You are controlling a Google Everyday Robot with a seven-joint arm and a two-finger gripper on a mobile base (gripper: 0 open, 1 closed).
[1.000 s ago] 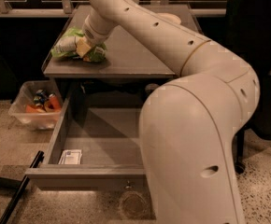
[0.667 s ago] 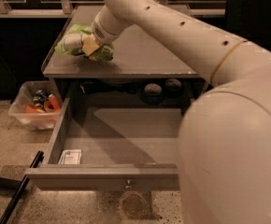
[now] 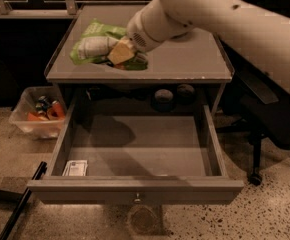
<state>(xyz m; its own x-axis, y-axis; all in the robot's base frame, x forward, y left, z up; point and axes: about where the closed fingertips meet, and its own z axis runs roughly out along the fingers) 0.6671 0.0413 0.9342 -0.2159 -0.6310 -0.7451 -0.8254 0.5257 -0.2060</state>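
A green snack bag (image 3: 97, 33) hangs over the left part of the grey cabinet top (image 3: 190, 59). My gripper (image 3: 110, 51) is shut on this bag, at its right side, and holds it. The white arm (image 3: 210, 9) comes in from the upper right and hides the bag's right end. Below the top, a drawer (image 3: 135, 184) stands pulled out. A small white packet (image 3: 75, 168) lies in its front left corner. Two dark round things (image 3: 163, 96) sit at the drawer's back, in shadow.
A clear plastic bin (image 3: 37, 115) with orange and dark items stands on the floor to the cabinet's left. An office chair (image 3: 265, 119) is close on the right. A black bar (image 3: 20, 204) slants across the floor at the lower left.
The arm has moved, so it no longer covers the drawer's right side. The gripper has stayed at the green bag, and the bag has moved up and to the right with it.
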